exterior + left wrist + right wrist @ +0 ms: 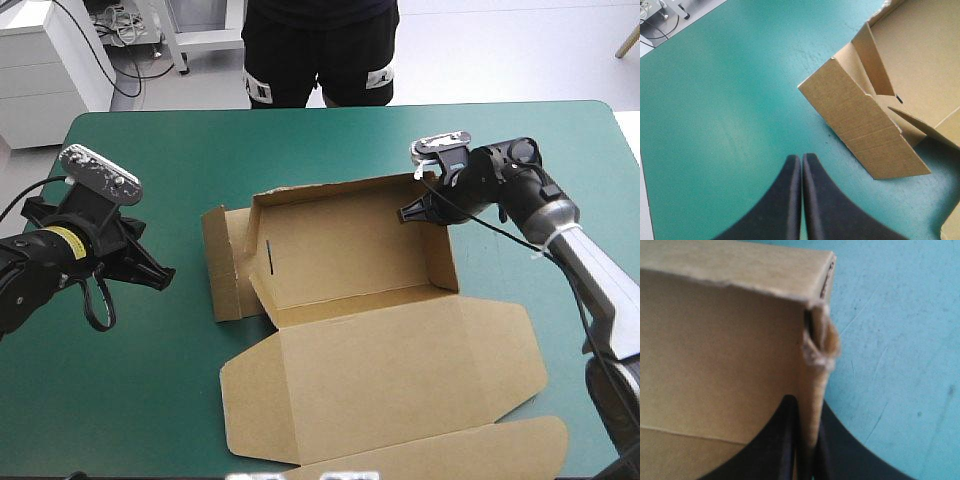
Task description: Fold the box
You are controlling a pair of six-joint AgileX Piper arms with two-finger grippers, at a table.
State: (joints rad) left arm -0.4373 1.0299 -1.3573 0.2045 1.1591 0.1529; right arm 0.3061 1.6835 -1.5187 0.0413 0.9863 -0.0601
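Observation:
The brown box (350, 260) lies mid-table as an open tray. Its far and right walls stand up, and its lid (390, 375) lies flat toward the near edge. The left side flap (222, 265) leans outward. My right gripper (418, 210) is at the far right corner. In the right wrist view its fingers (785, 440) pinch the top of the right wall (812, 385), one on each side, beside the frayed corner. My left gripper (165, 275) hovers over the teal-green cover left of the box. It is shut and holds nothing (801, 160), with the left flap (865, 125) ahead of it.
The lid's tuck flap (470, 450) reaches the table's near edge. Bare teal-green cover (150, 380) stretches left of the box and along the far side (300, 140).

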